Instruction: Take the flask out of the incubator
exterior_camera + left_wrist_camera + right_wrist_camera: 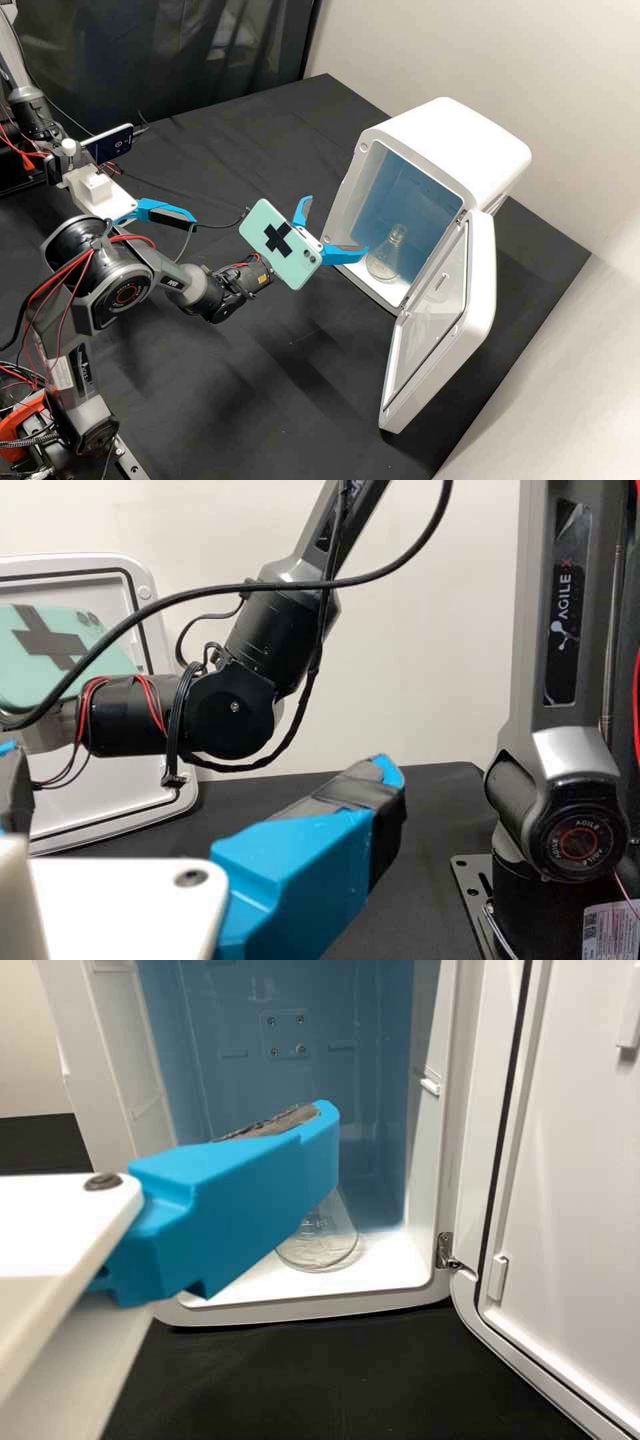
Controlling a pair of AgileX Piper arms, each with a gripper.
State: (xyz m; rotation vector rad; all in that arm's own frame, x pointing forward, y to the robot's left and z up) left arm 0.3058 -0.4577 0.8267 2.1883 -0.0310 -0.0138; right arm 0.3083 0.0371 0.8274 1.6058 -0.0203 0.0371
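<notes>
Glass flask [389, 257] stands upright on the white floor of the incubator [460, 147], inside the blue-walled chamber and toward the side where the door [440, 313] is hinged. The door hangs wide open, swung away from the chamber, its lower corner close to the edge of the black surface [267, 373].

The right gripper [337, 225] sits at the mouth of the chamber with its two blue fingers spread wide, holding nothing and apart from the flask. From the right wrist, one finger [230, 1200] crosses in front of the flask [325, 1245], hiding its neck, with the chamber's wall [90, 1080] and the open door [570, 1160] on either side. A mint-green phone [283, 243] with a black cross is mounted on this arm's wrist.

The left gripper [157, 213] is well back from the incubator, above the surface. Its fingers [310, 850] stand apart with nothing between them, and its wrist view looks across at the right arm's dark joints [230, 705].
</notes>
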